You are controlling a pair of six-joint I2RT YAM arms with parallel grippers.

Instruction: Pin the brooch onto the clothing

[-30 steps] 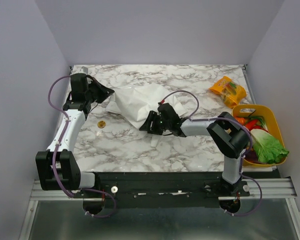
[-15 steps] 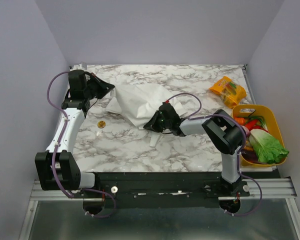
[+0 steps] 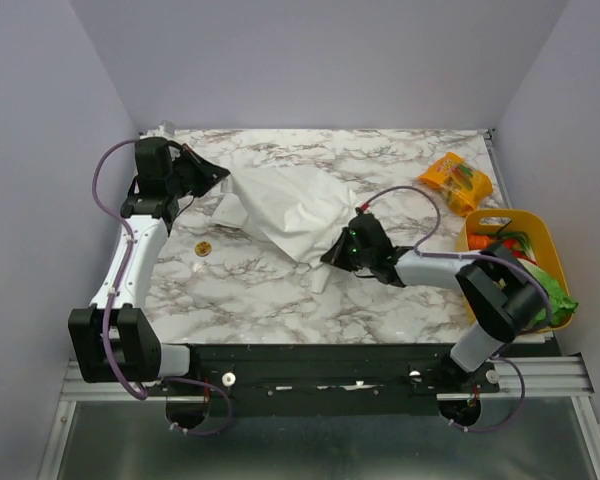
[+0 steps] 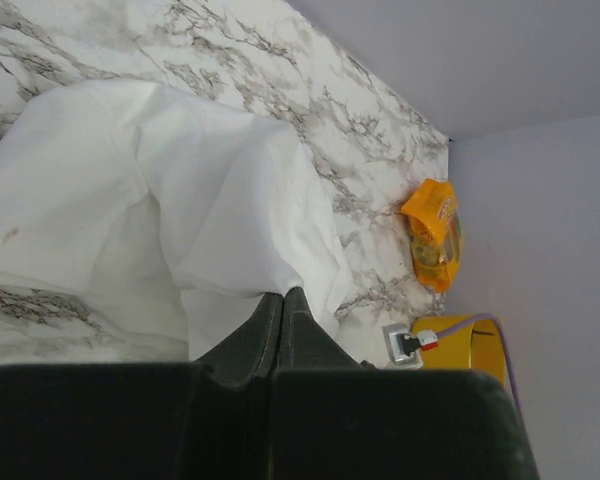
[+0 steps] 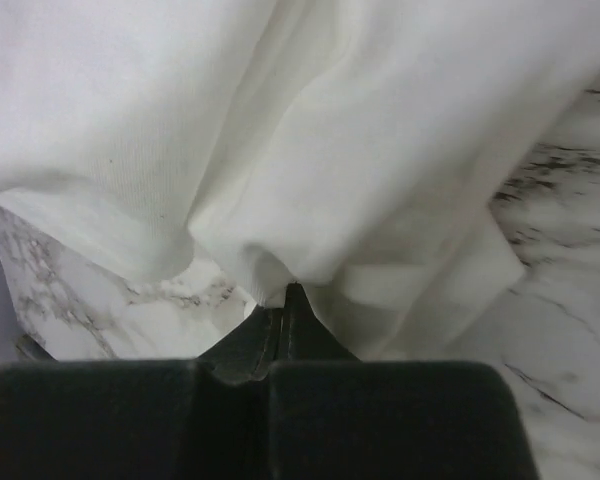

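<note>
From above, the shirt [image 3: 285, 205] lies crumpled on the marble table [image 3: 260, 300], stretched between the two arms. The left gripper [image 3: 218, 180] meets its far-left corner and the right gripper [image 3: 338, 255] its near-right edge. The brooch [image 3: 204, 247] sits bare on the table, just left of the shirt and apart from both grippers. A snack packet [image 3: 456, 180] and a yellow basket [image 3: 525, 216] lie to the right. The left wrist view shows the fingers pressed together, their tips nipping the cloth's edge. The right wrist view shows the same – fingers closed, pinching a hanging fold of shirt.
</note>
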